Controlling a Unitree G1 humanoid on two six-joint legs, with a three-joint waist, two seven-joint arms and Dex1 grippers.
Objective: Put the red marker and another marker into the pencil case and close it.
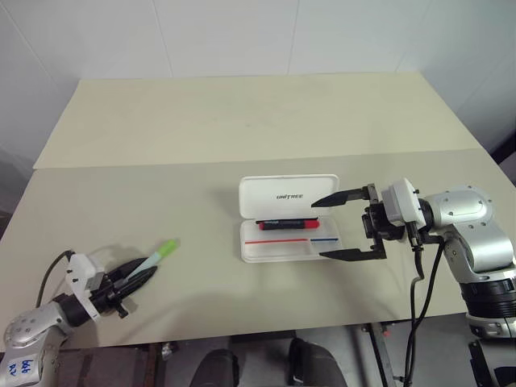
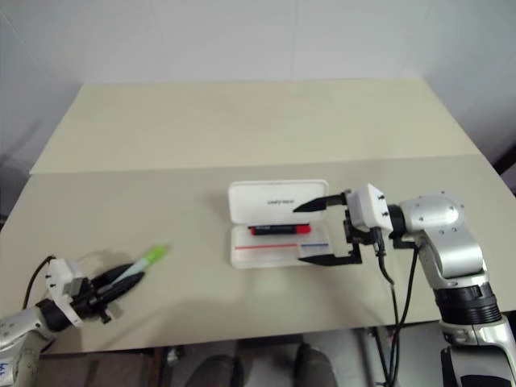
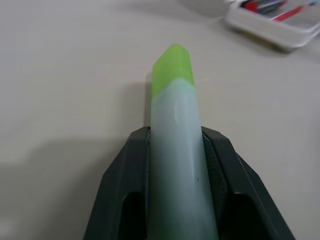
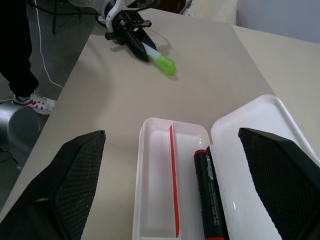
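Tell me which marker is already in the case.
The red marker, lying in the open pencil case. The green highlighter is clamped in the left gripper.

Beige table (image 1: 242,121) with a seam line running across it, white wall (image 1: 242,32) behind. A person's dark trouser leg (image 4: 15,45) and white sneaker (image 4: 37,102) on the floor beside the table.

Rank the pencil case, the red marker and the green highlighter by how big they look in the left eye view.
1. Pencil case, open, clearly largest.
2. Red marker, lying inside the case.
3. Green highlighter, but part is hidden in the left gripper, so the two markers can't be firmly ranked.
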